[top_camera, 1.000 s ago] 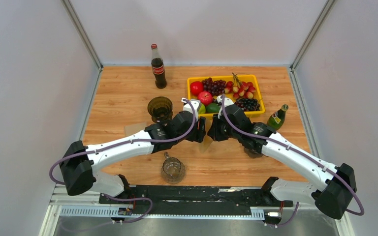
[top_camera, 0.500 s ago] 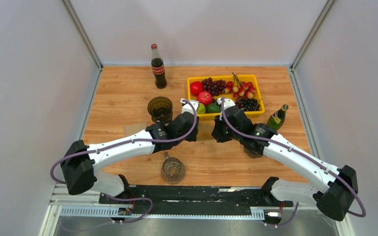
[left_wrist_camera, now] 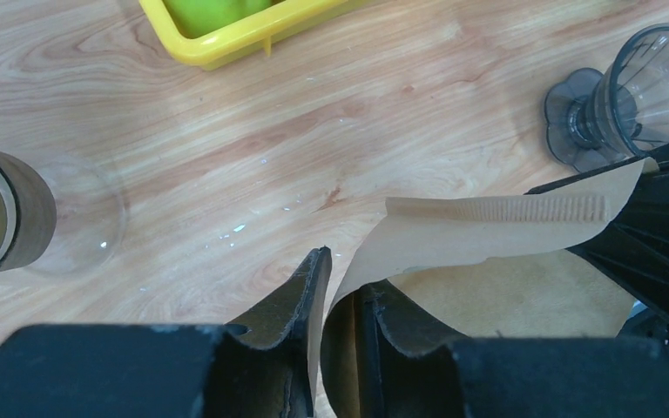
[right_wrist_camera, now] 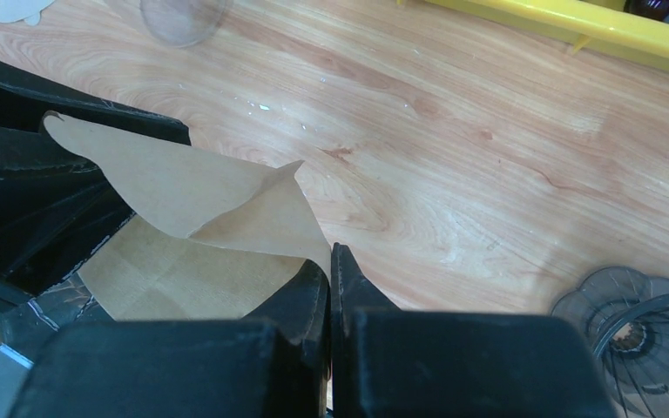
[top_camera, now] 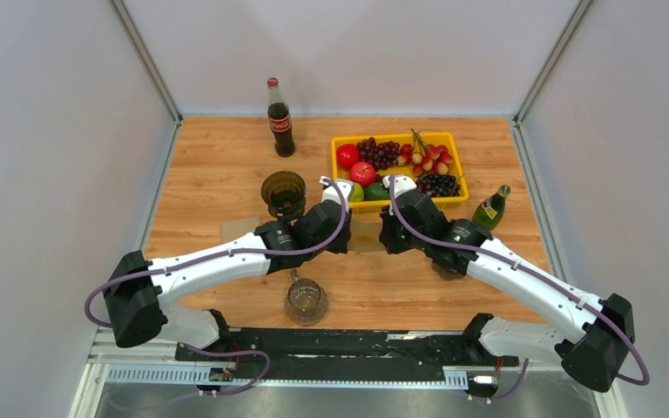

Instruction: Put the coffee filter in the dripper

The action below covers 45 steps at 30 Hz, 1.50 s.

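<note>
A: Pincers?
B: Left pincer [left_wrist_camera: 338,277] still closing and right pincer [right_wrist_camera: 331,261] clamped narrow on the brown coffee filter [left_wrist_camera: 488,228], which spans between them.
A: Dripper? Room?
B: Clear dripper [left_wrist_camera: 640,91] at 2 o'clock from the left pincer, apart. Bare worktop [left_wrist_camera: 226,148] at 12, then the yellow tray [left_wrist_camera: 226,43] edge.

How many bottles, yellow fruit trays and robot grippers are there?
Bottles: 2, the cola bottle and the green bottle
Yellow tray: 1
Grippers: 2, the left gripper and the right gripper, the right pinching the coffee filter, the left still closing on it
Total: 5
</note>
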Tool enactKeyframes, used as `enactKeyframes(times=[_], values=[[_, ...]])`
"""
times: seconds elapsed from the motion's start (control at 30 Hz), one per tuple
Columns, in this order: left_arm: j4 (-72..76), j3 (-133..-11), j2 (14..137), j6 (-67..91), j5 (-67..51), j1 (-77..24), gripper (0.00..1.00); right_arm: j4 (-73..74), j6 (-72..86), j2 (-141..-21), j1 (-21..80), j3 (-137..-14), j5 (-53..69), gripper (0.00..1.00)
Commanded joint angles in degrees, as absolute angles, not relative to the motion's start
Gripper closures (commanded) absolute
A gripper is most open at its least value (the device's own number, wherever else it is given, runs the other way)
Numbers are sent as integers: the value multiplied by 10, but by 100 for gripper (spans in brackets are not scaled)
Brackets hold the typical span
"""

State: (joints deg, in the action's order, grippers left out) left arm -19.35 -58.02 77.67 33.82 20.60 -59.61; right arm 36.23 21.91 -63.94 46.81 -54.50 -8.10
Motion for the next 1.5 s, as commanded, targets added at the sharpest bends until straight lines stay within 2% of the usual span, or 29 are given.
enactKeyframes(times=[0.0, 0.2, 0.33, 0.6, 0.73, 0.77, 0.87, 0.97, 1.0, 1.3, 1.47], values=[[-221, -575, 752, 319, 223, -594, 74, 394, 198, -621, 468, -572, -118, 100], [-222, -580, 757, 319, 207, -594, 89, 394, 197, -622, 468, -575, -104, 100], [-206, -582, 757, 319, 179, -593, 95, 392, 204, -626, 468, -581, -98, 100], [-193, -592, 757, 331, 176, -593, 100, 370, 209, -615, 468, -590, -79, 80], [-200, -603, 765, 338, 186, -593, 100, 359, 207, -601, 468, -602, -74, 64], [-203, -607, 768, 341, 196, -593, 100, 356, 204, -595, 468, -604, -74, 52], [-220, -618, 773, 343, 210, -593, 100, 351, 200, -574, 468, -603, -84, 29], [-228, -629, 778, 344, 214, -594, 100, 349, 214, -547, 468, -596, -124, 5], [-229, -631, 779, 343, 213, -594, 100, 349, 222, -537, 468, -592, -144, 1], [-274, -692, 768, 320, 230, -592, 100, 351, 316, -457, 465, -530, -403, 0], [-317, -741, 737, 304, 270, -578, 100, 351, 325, -442, 462, -511, -419, 0]])
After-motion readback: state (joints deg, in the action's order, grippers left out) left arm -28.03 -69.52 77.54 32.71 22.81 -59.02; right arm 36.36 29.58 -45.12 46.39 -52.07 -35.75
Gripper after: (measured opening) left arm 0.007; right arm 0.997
